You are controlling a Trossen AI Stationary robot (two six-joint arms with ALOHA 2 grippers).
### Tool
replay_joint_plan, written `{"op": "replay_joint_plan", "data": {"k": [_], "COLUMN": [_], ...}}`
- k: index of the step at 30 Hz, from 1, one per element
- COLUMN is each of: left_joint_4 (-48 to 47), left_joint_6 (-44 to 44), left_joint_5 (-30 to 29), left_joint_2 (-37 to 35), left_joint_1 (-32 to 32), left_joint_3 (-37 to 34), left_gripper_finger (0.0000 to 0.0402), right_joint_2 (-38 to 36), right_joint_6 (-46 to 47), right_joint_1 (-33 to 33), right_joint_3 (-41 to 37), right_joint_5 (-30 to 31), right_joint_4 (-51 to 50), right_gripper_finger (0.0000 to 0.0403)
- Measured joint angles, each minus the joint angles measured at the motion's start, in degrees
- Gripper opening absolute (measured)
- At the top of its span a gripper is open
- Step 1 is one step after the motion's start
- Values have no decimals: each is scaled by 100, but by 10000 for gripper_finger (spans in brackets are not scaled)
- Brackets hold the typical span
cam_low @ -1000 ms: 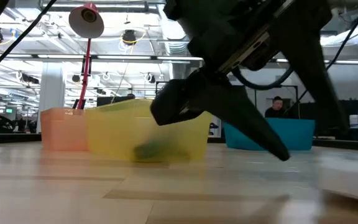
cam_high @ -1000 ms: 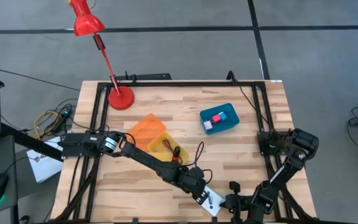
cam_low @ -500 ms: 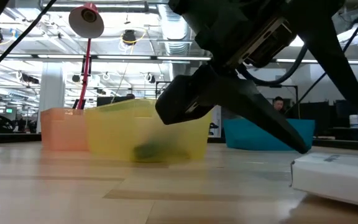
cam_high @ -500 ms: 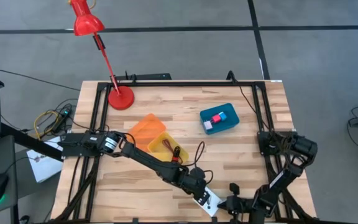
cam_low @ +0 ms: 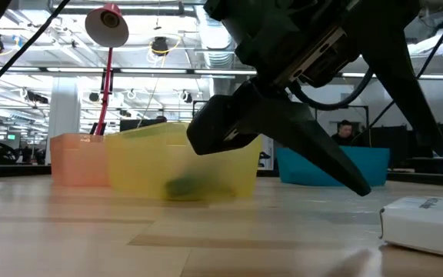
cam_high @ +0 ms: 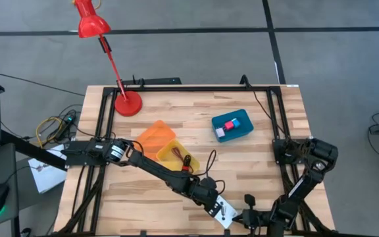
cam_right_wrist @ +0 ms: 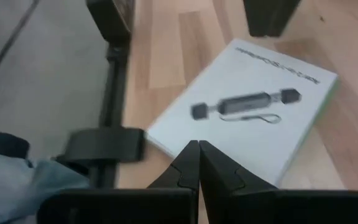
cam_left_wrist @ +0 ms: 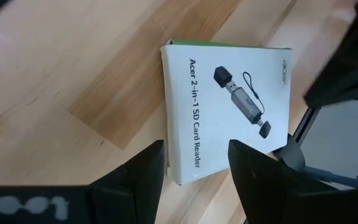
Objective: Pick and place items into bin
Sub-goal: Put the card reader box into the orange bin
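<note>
White card [cam_left_wrist: 225, 109] reads "Acer 2-in-1 SD Card Reader"; left gripper [cam_left_wrist: 194, 165] spread above.

The right hand [cam_high: 247, 198] sits higher along the surface's [cam_high: 262, 164] front edge; the white box [cam_low: 425, 225] now shows farther right.

We saw both grippers crowd the white card [cam_high: 221, 212] at the near edge; the table's [cam_high: 255, 164] right-centre lay open.
</note>
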Motion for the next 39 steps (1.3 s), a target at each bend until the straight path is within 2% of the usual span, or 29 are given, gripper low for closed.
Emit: {"op": "replay_joint_plan", "data": {"k": [7,14,19,24,30,36,39], "left_joint_4": [26,36,41,80,106,107,106], "left_joint_6": [86,165,282,501,521,521,521], "left_joint_5": [6,66,79,39,33,35,37], "left_joint_2": [0,0,0,0,0,0,0], "left_joint_1": [13,15,17,39,55,61,61], "left_joint_3": [0,0,0,0,0,0,0], "left_gripper_finger": [169,169,169,169,169,169,169], "right_joint_2": [41,470,485,474,304,220,323], "right_joint_6": [46,229,249,716,33,-89,112], "right_joint_1": [-4,-116,-111,-105,-49,-52,-160], "right_joint_3": [88,110,102,118,185,290,297], "right_joint_5": [-139,-269,-392,-463,-223,2,-99], "right_joint_4": [167,554,471,227,350,-152,-258], "right_gripper_finger": [0,0,0,0,0,0,0]}}
